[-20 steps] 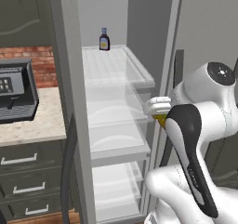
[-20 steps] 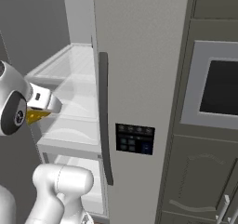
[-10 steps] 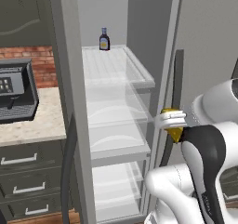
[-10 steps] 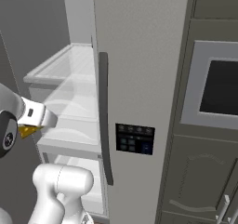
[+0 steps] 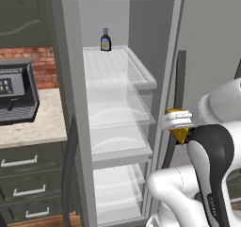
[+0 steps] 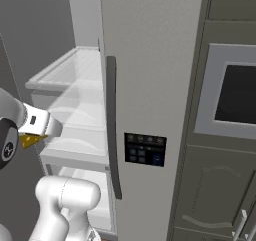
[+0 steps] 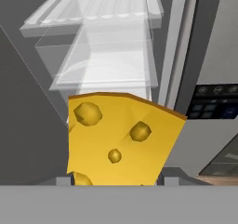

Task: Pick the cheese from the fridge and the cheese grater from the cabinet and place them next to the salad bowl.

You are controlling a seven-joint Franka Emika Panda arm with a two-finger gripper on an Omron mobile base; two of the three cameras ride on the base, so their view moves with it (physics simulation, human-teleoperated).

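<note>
The cheese (image 7: 118,139), a yellow-orange wedge with round holes, sits between my fingers in the hand view. My gripper (image 5: 178,127) is shut on the cheese (image 5: 180,133) just outside the open fridge (image 5: 117,94), level with its middle glass shelf. From the right base view the gripper (image 6: 36,133) holds the cheese (image 6: 31,140) at the left, in front of the fridge shelves (image 6: 75,115). The cheese grater and the salad bowl are out of view.
A dark blue-labelled bottle (image 5: 106,39) stands at the back of the top fridge shelf. The fridge door (image 6: 150,100) with its dark handle (image 6: 112,125) stands right of my hand. Left lies a stone counter (image 5: 28,127) with a dark appliance (image 5: 14,92) over drawers; an oven (image 6: 235,95) is right.
My arm has pulled back and down from the fridge with the cheese still held. The bottle and shelves have not moved.
</note>
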